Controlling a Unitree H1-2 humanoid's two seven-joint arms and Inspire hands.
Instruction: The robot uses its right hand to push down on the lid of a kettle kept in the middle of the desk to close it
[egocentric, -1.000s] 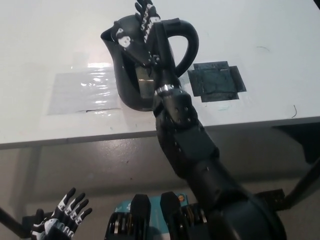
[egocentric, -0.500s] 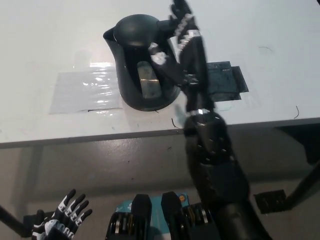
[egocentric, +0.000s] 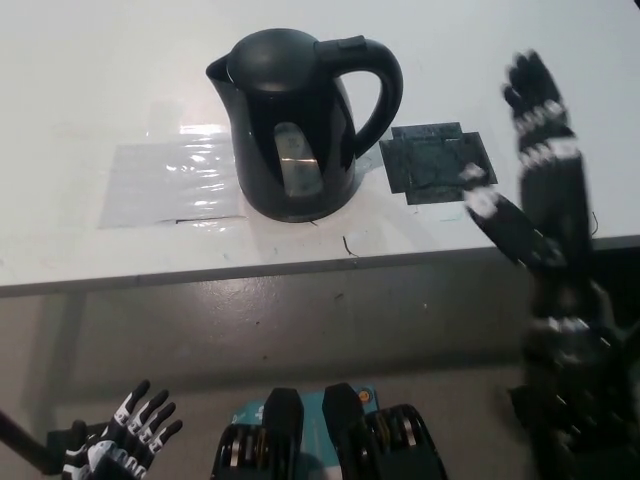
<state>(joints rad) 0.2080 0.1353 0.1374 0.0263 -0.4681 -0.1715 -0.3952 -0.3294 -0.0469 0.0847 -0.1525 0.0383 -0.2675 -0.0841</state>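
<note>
With the lid (egocentric: 272, 55) looking shut, the right hand (egocentric: 535, 150) hangs empty, fingers spread, clear of the kettle (egocentric: 290, 125).

Kettle (egocentric: 296, 125) on desk (egocentric: 80, 90), mid-table

The black right robot hand (egocentric: 535, 140) stands raised at the right of the frame, fingers apart and pointing toward the top, holding nothing, forearm running down to the lower right. The white left robot hand (egocentric: 125, 435) rests at lower left, fingers spread.
</note>
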